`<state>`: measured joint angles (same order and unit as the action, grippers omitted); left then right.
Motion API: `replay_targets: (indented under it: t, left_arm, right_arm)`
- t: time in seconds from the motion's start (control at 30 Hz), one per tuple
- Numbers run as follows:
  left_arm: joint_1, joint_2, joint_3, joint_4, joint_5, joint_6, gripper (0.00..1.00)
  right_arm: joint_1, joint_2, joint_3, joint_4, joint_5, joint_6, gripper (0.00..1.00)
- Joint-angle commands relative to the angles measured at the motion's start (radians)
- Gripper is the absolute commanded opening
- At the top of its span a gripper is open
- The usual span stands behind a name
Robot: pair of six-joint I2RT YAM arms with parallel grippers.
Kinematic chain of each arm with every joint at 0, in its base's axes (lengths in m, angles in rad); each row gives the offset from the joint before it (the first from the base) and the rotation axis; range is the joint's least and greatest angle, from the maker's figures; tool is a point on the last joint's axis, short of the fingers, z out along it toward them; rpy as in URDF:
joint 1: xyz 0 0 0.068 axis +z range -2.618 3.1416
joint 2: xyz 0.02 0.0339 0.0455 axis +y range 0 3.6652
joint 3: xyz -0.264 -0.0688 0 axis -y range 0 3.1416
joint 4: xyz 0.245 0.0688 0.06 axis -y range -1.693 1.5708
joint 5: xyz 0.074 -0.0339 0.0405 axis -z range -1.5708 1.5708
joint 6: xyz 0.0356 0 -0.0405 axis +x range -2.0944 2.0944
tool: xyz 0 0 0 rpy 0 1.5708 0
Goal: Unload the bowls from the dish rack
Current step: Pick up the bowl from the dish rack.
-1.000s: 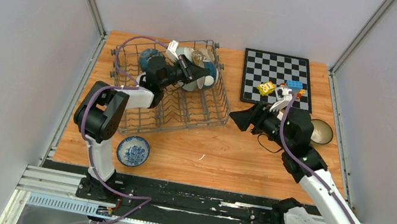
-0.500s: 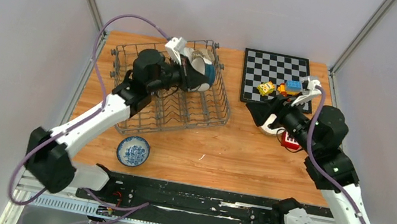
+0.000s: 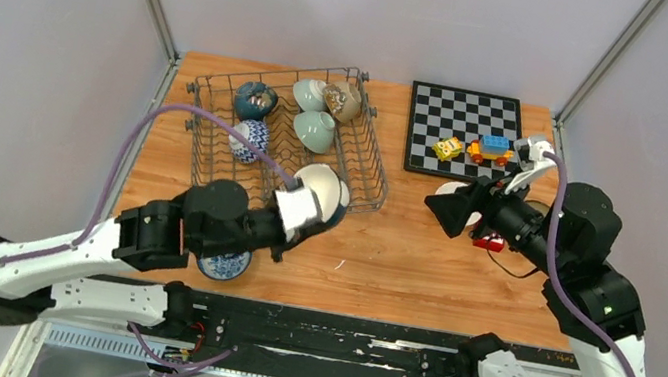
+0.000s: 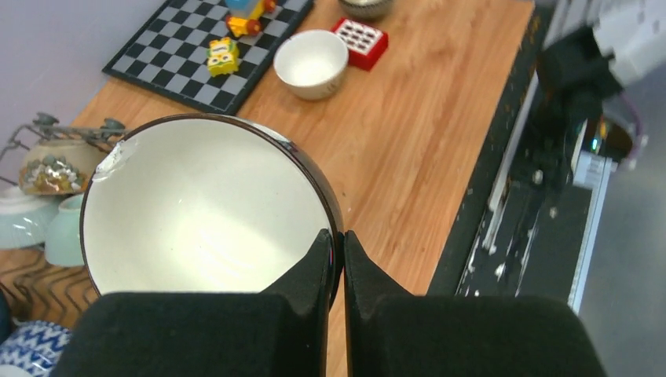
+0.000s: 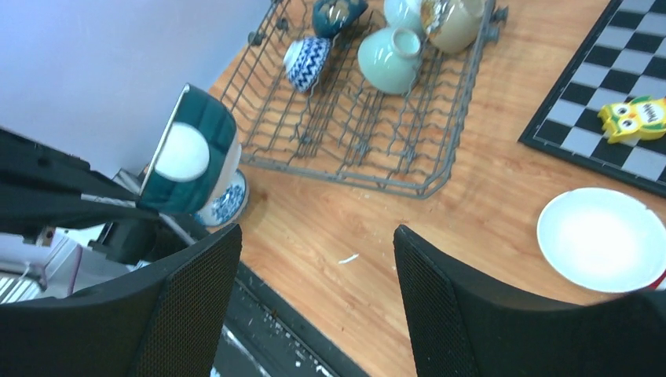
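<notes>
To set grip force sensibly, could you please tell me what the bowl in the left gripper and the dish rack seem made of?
The bowl looks like glazed ceramic: glossy white inside with soft highlights, dark teal outside. The dish rack looks like grey metal wire: thin bent rods, possibly coated.

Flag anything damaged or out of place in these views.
The teal bowl pinched by the left gripper shows a pale, rough patch on its dark rim, upper left in the left wrist view. It looks like a chip, though glare is possible.
</notes>
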<state>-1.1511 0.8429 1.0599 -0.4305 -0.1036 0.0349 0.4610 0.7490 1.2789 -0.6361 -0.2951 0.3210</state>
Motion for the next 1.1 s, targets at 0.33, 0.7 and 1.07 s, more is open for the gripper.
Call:
replay_targets:
  t: [0.33,0.7,1.07]
  left_arm:
    - [-0.494,0.135,-0.087,-0.199,-0.411,0.559,0.00]
    - [-0.571,0.057,-0.224,-0.269,-0.122,0.879,0.00]
    - [-0.612,0.161,-0.242,-0.190,0.091,0.805,0.00]
  right_arm:
    - [0.242,0.230,0.203,-0.444,0.159,-0.207,0.70]
    - [0.515,0.350,0.173,-0.403,0.187,-0.261,0.69]
    - [0.764,0.518,0.179,-0.403,0.372,-0.240,0.61]
